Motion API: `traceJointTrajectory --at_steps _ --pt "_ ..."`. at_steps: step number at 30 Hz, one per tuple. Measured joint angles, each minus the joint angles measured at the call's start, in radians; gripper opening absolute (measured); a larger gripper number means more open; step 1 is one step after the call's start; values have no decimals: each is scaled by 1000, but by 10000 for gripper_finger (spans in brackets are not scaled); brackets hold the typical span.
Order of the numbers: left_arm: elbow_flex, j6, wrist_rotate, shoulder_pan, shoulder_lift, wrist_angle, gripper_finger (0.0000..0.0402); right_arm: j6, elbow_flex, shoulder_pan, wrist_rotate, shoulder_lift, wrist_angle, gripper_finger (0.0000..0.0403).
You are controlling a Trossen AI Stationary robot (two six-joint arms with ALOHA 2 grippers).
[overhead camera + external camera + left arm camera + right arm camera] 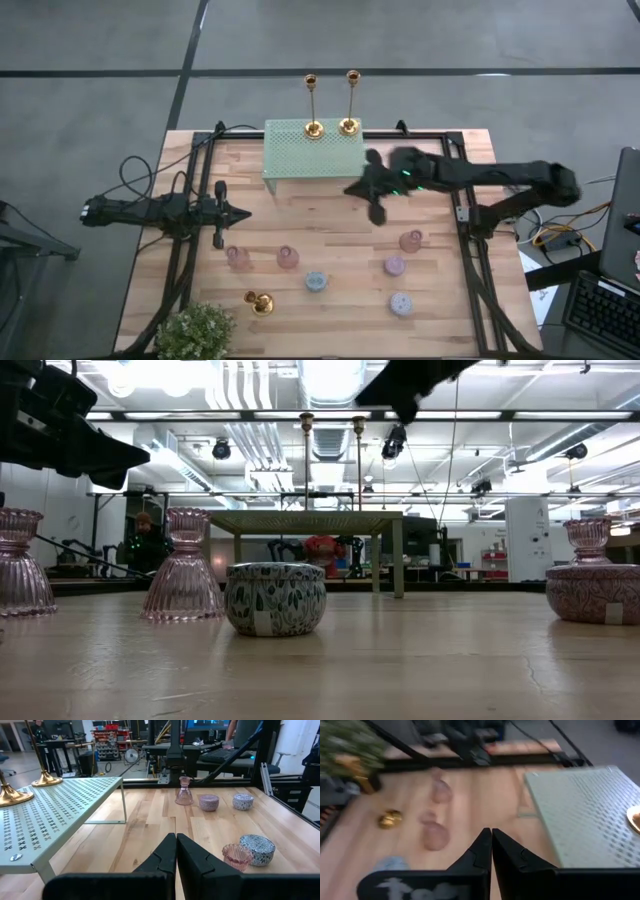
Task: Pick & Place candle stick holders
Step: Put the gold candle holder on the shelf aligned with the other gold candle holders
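Two tall gold candle stick holders [313,128] [349,125] stand upright on their round bases at the far edge of a green perforated shelf [300,160]. A third gold candle stick holder [260,303] is on the table at the near left, and it also shows in the right wrist view [390,819]. My left gripper [245,212] is shut and empty over the table's left part, left of the shelf. My right gripper [350,190] is shut and empty, raised just off the shelf's right near corner, pointing toward the table's left.
Pink glass holders [238,257] [288,257] [411,240] and round candle tins [316,281] [394,266] [401,303] are spread over the table's near half. A potted plant [200,330] stands at the near left corner. Bare wood lies between the shelf and these.
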Motion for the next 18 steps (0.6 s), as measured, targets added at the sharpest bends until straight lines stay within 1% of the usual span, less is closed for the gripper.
traceJointTrajectory --at_steps 7,13,18 --pt "0 0 0 0 2 0 16 53 -228 72 -7 -242 137 8" --pt "0 0 0 0 2 0 16 114 -384 115 -104 -373 225 8" --pt "-2 0 1 3 2 20 16 152 -495 153 -110 -455 310 8"
